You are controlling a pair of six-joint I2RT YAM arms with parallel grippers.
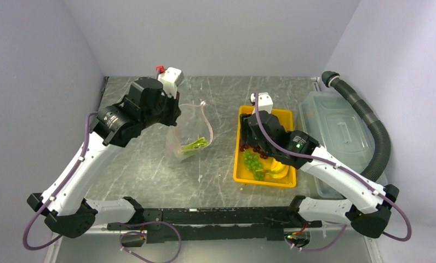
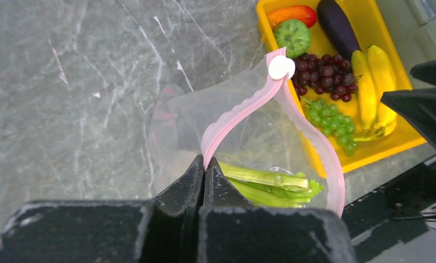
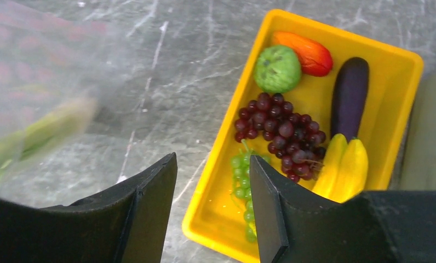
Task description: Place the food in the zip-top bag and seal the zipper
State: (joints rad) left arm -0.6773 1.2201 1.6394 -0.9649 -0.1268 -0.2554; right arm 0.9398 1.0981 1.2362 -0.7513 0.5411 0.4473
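From above, the bag (image 1: 189,131) hangs above the table (image 1: 139,164) from the left gripper, left of the yellow tray (image 1: 286,114), with celery (image 1: 195,144) inside it. A lidded bin (image 1: 336,129) sits right of the tray.

Left wrist view: the left pincer (image 2: 204,164) is clamped tight on the pink zipper (image 2: 240,109), and the bag's mouth gapes in a loop. The celery lies inside, just past the fingers. Beyond, the tray holds purple grapes (image 2: 325,74), green grapes (image 2: 331,120) and bananas (image 2: 372,82).

Right wrist view: the right pincer (image 3: 213,164) hangs over the tray's left rim, fingers apart and holding nothing. The green grapes show between them. The bag is a blur at upper left.
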